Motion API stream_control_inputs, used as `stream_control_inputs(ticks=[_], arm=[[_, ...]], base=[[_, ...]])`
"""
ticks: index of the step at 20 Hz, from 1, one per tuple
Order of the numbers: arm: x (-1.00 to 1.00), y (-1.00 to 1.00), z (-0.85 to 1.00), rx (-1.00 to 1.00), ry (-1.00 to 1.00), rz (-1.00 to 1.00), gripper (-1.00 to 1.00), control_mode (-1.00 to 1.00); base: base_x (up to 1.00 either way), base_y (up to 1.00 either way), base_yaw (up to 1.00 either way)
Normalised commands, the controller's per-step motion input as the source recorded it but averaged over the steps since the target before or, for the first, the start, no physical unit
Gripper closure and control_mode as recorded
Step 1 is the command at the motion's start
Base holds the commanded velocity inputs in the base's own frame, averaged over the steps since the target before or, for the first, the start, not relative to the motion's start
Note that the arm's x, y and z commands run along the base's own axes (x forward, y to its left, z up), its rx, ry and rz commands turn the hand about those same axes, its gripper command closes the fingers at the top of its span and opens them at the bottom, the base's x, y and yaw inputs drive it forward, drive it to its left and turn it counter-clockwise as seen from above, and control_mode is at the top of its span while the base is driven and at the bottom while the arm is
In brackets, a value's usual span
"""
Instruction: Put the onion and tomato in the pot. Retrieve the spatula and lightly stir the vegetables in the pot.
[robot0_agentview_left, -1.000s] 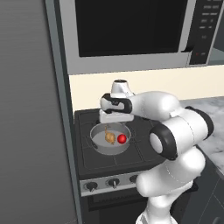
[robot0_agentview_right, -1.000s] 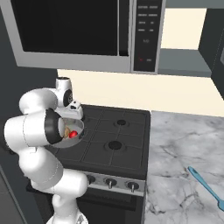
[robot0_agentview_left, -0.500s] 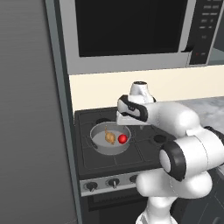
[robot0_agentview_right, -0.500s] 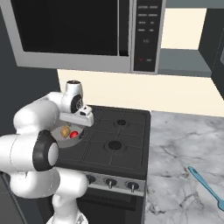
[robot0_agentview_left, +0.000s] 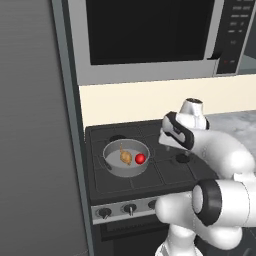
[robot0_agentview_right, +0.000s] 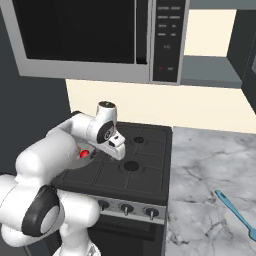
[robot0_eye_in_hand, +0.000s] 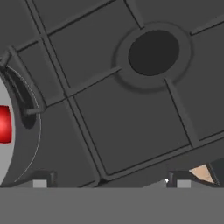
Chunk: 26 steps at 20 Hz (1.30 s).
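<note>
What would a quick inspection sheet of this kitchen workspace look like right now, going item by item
Surface: black stove top with burner grates; marble counter to its right.
Job's things: pot on the front left burner, holding the onion and the tomato side by side; spatula lying flat on the marble counter, untouched.
Clutter: nothing seen.
End effector: end effector open and empty, above the stove top to the right of the pot.
Cables: nothing seen.
Surroundings: microwave above the stove; row of stove knobs along the front; dark tall panel at left.
</note>
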Motion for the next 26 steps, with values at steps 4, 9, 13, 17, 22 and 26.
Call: stream_control_inputs(ticks=[4,9,13,17,22,26], arm=[[-0.15,-0.92,-0.01,0.06,0.0,-0.38,-1.0,-1.0],[0.0,-0.87,0.01,0.02,0.0,-0.49,-1.0,-1.0],[-0.1,-0.77,0.0,0.0,0.0,-0.5,-1.0,-1.0],[-0.36,-0.84,0.0,0.02,0.0,-0.45,-1.0,-1.0],[-0.51,-0.88,-0.17,0.03,0.0,-0.44,-1.0,-1.0],[-0.34,-0.95,-0.08,0.02,0.0,-0.44,-1.0,-1.0]], base=[[0.0,0.0,0.0],[0.0,0.0,0.0],[0.0,0.0,0.0],[0.0,0.0,0.0],[0.0,0.0,0.0],[0.0,0.0,0.0]])
